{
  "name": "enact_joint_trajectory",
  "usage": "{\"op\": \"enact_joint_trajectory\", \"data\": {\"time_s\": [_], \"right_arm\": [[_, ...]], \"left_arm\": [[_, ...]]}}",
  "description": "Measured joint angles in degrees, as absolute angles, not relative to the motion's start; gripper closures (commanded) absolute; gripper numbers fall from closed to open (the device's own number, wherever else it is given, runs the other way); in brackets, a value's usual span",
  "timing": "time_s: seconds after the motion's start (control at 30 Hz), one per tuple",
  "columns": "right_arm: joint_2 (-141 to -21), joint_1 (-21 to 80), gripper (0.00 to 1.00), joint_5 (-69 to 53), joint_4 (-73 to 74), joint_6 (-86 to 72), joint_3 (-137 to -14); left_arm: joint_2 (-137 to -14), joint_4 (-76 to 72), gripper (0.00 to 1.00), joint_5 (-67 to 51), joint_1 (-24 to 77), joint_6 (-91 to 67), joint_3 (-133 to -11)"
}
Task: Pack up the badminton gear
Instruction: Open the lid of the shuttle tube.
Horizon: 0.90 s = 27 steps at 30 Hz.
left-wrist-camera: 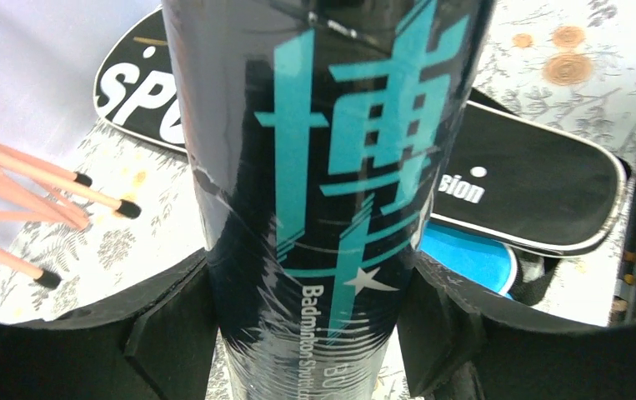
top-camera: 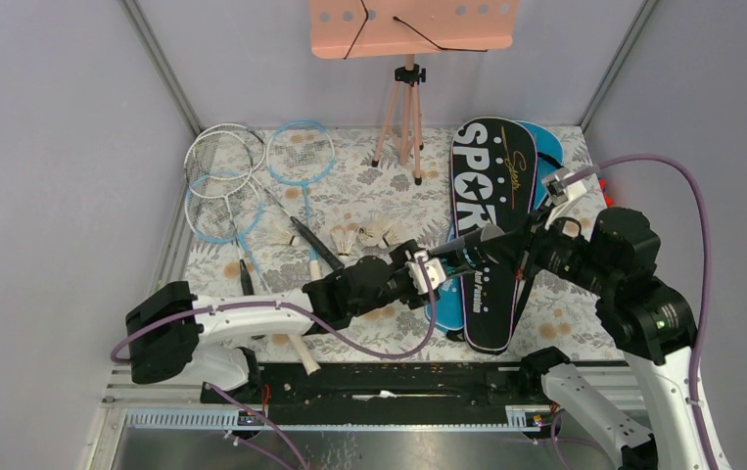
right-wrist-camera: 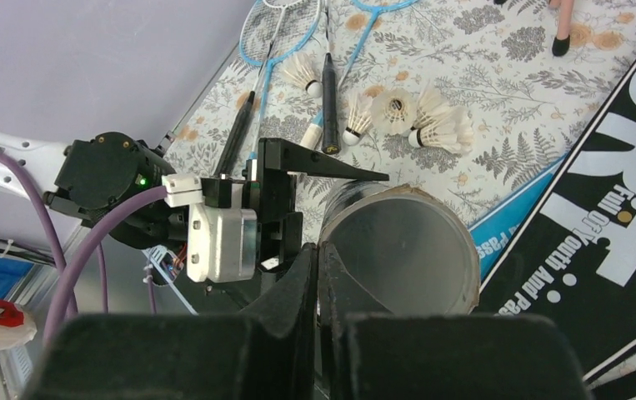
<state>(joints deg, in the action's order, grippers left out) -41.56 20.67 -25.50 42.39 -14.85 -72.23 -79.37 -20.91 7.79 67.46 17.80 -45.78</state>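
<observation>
The tube [top-camera: 472,241] is held above the bags [top-camera: 487,176], long axis running left-right, lidded end toward the right arm. The left gripper [top-camera: 426,266] clasps its body between partly spread fingers. The right gripper [right-wrist-camera: 318,258] is closed tight at the lid's rim; whether it pinches the lid I cannot tell.

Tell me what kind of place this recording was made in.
Most likely a robot lab test cell, not a sports venue: plain grey panel walls box in a floral-clothed table, the left arm and right arm are mounted at its near edge, and badminton rackets lie on it.
</observation>
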Motion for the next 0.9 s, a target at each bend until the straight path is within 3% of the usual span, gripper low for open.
{"op": "enact_joint_trajectory", "data": {"time_s": [0.4,0.6,0.9], "right_arm": [[-30.0,20.7,1.00,-25.1,43.9,-16.8,-77.5],[-30.5,20.7,1.00,-24.3,43.0,-17.0,-76.7],[-33.0,20.7,1.00,-3.6,43.5,-19.7,-68.9]], "left_arm": [[-75.0,-24.2,1.00,5.9,67.4,18.2,-35.5],[-74.9,-23.6,1.00,5.8,67.4,18.2,-33.6],[-61.4,-25.3,1.00,7.2,67.4,17.3,-29.8]]}}
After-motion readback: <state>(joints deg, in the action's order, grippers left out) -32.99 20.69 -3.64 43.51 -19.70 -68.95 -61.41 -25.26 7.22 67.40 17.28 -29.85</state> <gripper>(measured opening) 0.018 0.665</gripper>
